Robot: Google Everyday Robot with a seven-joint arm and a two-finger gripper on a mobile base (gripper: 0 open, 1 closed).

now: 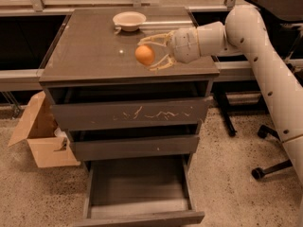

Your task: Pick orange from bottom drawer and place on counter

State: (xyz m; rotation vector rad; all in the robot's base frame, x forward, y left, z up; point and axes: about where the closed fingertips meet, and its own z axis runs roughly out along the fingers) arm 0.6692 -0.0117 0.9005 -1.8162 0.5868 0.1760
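Note:
My gripper (147, 53) reaches in from the right and is shut on the orange (144, 55), a small round fruit. It holds the orange in the air over the front half of the counter (90, 56), the glossy grey-brown top of the cabinet. The bottom drawer (142, 193) is pulled out at the foot of the cabinet and its tray shows nothing inside.
A cream bowl (129, 20) stands at the back of the counter. The drawer with pale scratches (130, 113) is slightly open. An open cardboard box (42, 136) sits on the floor at left. A chair base (272, 167) and a dark desk (284, 4) are at right.

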